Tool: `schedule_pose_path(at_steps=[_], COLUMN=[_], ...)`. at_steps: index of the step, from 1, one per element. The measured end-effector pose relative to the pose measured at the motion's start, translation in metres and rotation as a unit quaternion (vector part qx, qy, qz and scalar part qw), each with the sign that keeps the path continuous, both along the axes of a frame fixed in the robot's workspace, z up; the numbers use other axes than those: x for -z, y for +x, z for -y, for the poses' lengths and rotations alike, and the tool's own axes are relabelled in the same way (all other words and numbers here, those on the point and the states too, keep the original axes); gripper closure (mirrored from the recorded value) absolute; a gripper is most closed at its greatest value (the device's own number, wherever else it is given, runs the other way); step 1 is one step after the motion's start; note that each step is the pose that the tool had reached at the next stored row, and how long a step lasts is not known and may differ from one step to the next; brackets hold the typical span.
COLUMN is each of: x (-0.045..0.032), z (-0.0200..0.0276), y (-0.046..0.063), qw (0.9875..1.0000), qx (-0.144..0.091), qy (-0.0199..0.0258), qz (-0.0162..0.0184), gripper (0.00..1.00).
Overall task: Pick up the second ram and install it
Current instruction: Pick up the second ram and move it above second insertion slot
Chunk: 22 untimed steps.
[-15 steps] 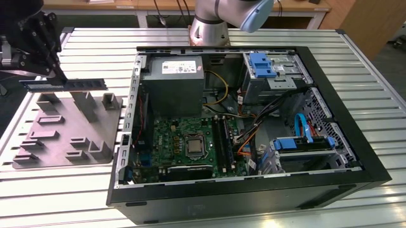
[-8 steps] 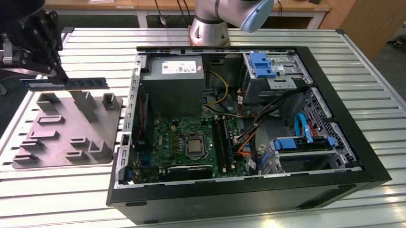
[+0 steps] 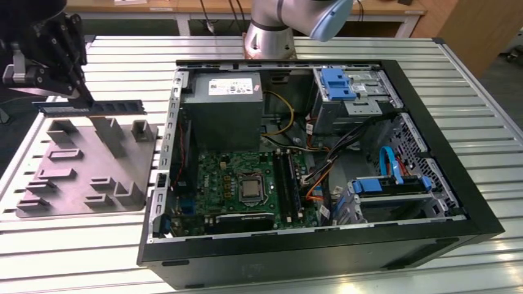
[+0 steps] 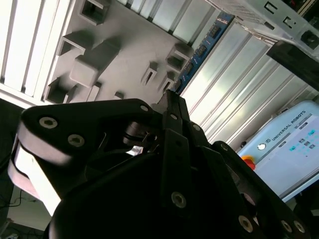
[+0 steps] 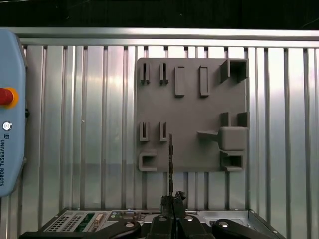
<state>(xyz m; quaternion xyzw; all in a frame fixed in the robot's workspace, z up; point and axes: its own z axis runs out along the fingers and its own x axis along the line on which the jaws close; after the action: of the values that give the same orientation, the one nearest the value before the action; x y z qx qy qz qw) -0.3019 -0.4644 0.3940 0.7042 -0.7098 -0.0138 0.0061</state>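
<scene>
Holds the memory stick [image 3: 94, 108] pinched tight between the fingers of the gripper [image 3: 83, 98], level and lengthwise, at the exterior view's far left. Hangs just above the grey holder plate [image 3: 82, 177], over its upright posts. Appears edge-on in the first wrist view, memory stick [image 5: 171, 164] reaching out from gripper [image 5: 172, 216] over holder plate [image 5: 192, 114]. The plate sits close to the open computer case [image 3: 457, 184], to its left on the ribbed metal table [image 3: 82, 245]. Inside the case, on the green board [image 3: 217, 174], shows long slots [image 3: 286, 180] just right of the processor socket. Beside the plate in the first wrist view, shows a control tablet [image 5: 10, 144] with a red button.
</scene>
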Motion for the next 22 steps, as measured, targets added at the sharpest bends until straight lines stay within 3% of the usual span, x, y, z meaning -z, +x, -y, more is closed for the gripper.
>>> schedule_pose_path(at_steps=[22], x=[0.0001], z=[0.0020], y=[0.051], qw=[1.0000], qx=[0.001], qy=[0.0001], qz=[-0.0025], gripper=[0.88])
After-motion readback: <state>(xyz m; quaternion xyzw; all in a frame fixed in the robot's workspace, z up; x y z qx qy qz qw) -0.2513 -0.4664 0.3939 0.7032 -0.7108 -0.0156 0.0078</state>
